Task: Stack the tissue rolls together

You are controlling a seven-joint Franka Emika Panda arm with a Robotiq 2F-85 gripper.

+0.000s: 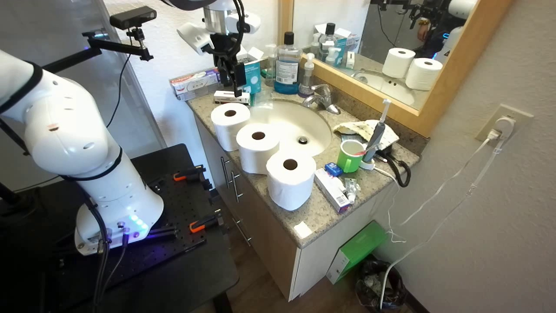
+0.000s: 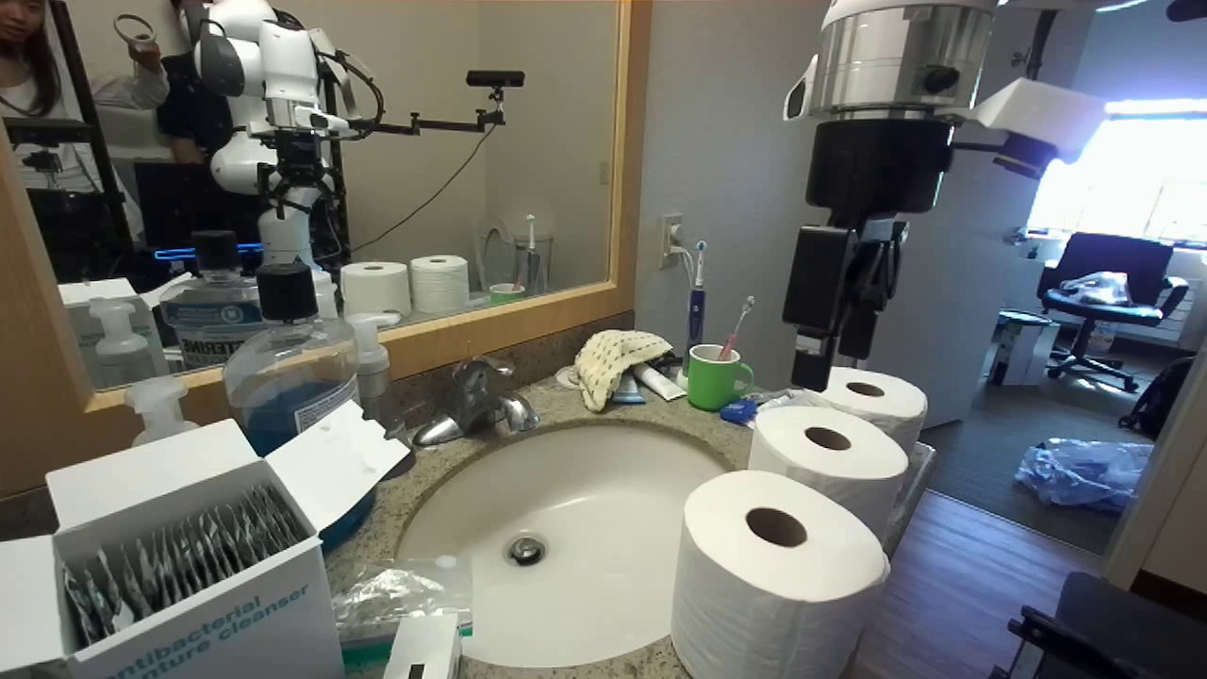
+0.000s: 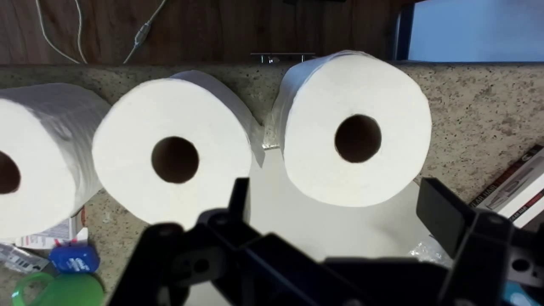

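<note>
Speckled counter (image 1: 319,215), wood-framed mirror (image 2: 547,189), three upright tissue rolls (image 1: 258,154) near the sink (image 2: 603,509); pincer (image 3: 335,206) spread wide

In an exterior view we see the window (image 2: 1122,170), right of and well beyond the sink (image 2: 603,514), burnt out in bluish-white glare. In the wrist view, the floor (image 3: 191,34) past the sink is dim; the gripper (image 3: 335,195) in front looks soft, perhaps out of focus.
</note>
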